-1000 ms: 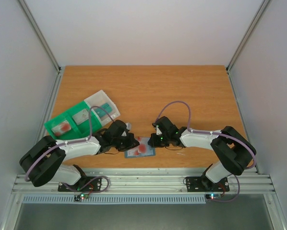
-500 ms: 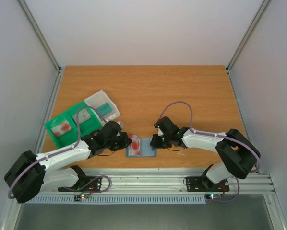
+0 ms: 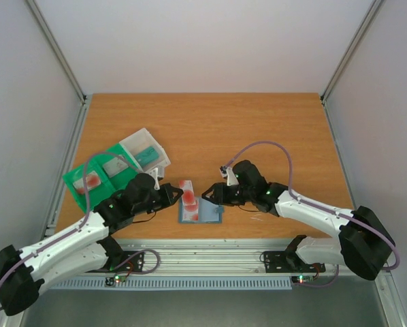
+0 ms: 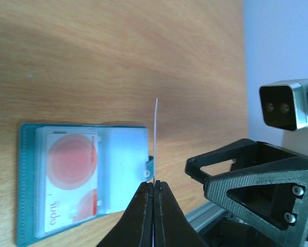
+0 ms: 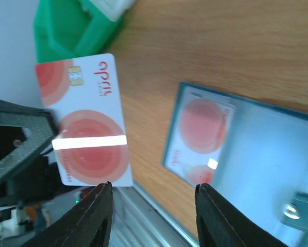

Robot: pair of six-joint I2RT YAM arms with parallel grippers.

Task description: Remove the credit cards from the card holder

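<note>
Outside card holder now, one card

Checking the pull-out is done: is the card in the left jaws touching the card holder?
Apart. The right wrist view shows bare table between the held credit card and the card holder.

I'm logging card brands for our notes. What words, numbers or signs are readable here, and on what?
Held credit card, in the left hand: short red word, sideways, roughly "opni", not certain.
Small red print along its edge: too small to read.
Sleeved credit card in the card holder: same red word, blurred.
Numbers: none readable.
</note>
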